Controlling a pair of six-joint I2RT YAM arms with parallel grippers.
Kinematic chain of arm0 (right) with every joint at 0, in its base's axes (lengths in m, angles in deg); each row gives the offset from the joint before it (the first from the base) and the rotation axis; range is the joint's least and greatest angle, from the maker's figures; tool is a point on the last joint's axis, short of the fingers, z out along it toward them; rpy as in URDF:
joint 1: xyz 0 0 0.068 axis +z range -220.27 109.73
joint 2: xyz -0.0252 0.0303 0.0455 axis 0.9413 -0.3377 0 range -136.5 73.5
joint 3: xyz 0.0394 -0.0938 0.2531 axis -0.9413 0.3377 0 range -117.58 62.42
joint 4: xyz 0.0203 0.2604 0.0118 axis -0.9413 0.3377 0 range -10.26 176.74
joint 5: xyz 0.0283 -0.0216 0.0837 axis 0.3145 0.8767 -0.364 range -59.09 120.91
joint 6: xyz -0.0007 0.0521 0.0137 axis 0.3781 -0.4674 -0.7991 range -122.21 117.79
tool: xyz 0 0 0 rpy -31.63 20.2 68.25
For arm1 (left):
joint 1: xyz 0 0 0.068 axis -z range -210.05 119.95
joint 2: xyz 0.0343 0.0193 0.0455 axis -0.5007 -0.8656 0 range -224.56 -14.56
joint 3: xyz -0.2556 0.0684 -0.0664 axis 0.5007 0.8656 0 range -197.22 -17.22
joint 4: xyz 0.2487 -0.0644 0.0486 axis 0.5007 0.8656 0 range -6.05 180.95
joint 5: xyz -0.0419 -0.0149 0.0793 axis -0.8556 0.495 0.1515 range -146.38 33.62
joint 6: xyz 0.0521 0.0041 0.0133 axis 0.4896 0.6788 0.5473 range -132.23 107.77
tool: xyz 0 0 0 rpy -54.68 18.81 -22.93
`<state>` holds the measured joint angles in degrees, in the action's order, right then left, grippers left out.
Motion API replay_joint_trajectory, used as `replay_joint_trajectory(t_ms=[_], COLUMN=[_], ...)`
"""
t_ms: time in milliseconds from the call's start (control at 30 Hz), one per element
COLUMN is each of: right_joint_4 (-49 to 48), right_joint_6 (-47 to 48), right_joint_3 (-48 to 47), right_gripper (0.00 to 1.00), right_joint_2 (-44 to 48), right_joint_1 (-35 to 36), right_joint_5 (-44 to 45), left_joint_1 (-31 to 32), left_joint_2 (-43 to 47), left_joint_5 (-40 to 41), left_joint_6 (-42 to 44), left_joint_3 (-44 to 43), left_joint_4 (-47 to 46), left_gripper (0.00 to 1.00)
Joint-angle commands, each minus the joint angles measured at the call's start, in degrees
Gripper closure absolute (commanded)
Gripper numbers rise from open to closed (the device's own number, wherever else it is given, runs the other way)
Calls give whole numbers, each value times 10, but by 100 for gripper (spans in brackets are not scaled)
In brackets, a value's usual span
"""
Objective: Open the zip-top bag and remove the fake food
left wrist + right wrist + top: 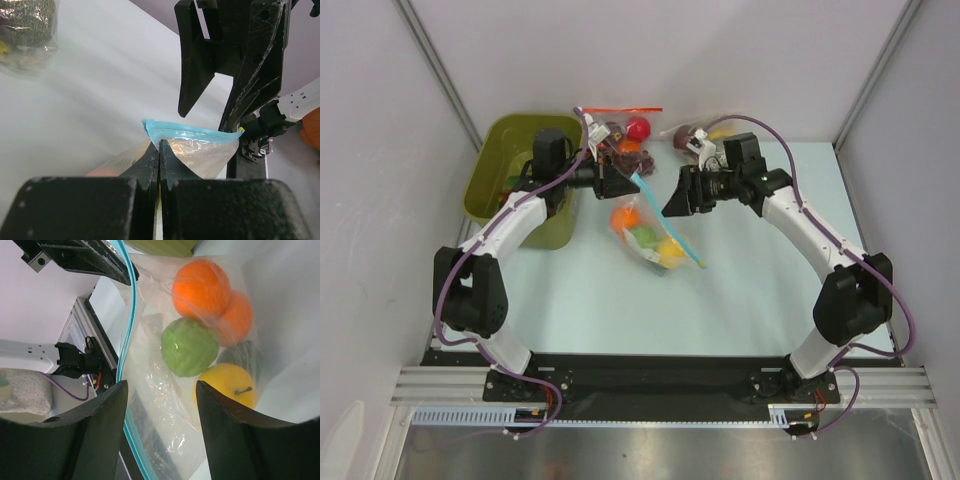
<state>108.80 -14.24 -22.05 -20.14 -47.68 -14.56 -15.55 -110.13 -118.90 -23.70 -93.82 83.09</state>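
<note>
Tightly, left fingers [146, 167] pinch the zip-top bag [200, 150]; right fingers [95, 432] gape.

Bolted side by side at the near edge, elbows bowed outward, forearms angled in toward each other over mid-table, wrists almost nose to nose. At the left gripper [159, 150]: pressed flat together with no gap, pinching the zip-top bag [200, 152] just under its blue strip. At the right gripper [160, 390]: spread partway, tips aimed at the left one's tips, hovering just short of them, clamped on nothing.
</note>
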Motion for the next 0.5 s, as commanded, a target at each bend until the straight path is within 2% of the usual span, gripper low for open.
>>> replay_joint_trajectory(t_ms=[0, 333, 433, 467], right_joint_4=[-28, -47, -55, -57], right_joint_6=[-8, -19, -24, -26], right_joint_3=[-22, -26, -30, -32], right_gripper=[38, 41, 54, 65], right_joint_2=[-10, -29, -34, -35], right_joint_1=[9, 25, 32, 33], right_joint_5=[-14, -17, -19, -22], left_joint_1=[3, 3, 3, 2], left_joint_2=[15, 16, 17, 18], left_joint_5=[-5, -5, -5, -6], left_joint_6=[21, 22, 22, 22], left_joint_3=[-14, -13, -12, -12], left_joint_4=[-10, -9, -9, -10], left_gripper=[100, 100, 100, 100])
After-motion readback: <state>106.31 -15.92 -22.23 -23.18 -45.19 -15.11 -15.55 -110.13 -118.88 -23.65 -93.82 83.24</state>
